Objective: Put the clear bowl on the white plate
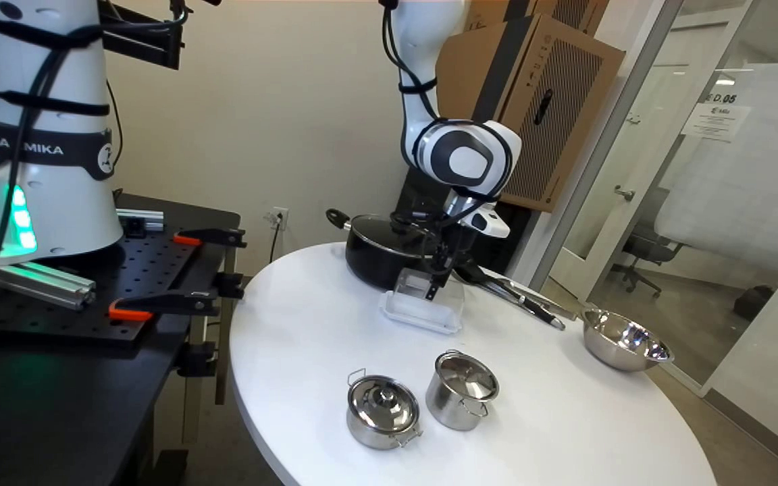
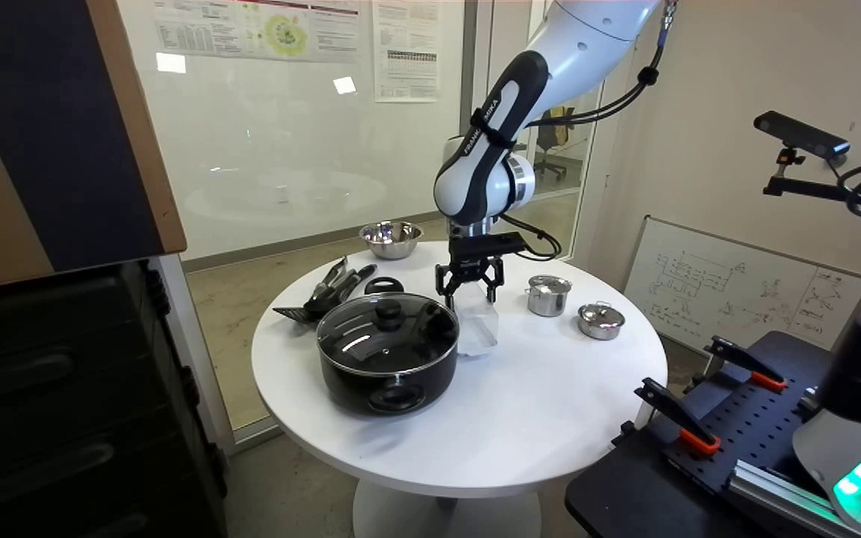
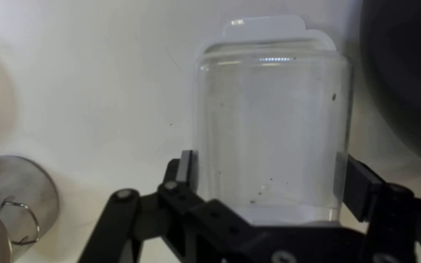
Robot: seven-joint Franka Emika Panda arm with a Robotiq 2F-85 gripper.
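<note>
Since the clear bowl looks so thin-walled, a light squeeze should do

As the wrist view shows, the gripper stands astride the bowl's near part, fingers wide apart and seemingly pressed to its two side walls — I take it to be holding the bowl. Past the bowl's far edge pokes the tab of the white plate; the bowl is at least partly over it, but whether resting there or hanging just above I cannot tell. The black pot sits close on the right, a steel pot well apart on the left.

In an exterior view, bowl and plate show on the near side of the black pot, with utensils off to the right on the white table.

In an exterior view, the bowl shows between the fingers, just right of the black pot, its lower edge faint against the white table. It should handle as light, smooth, springy plastic: prone to slip if held loosely, to buckle or crack if pinched hard. Hold it by opposite side walls, nearer mid-length — gripped at one end, the other may dip.
</note>
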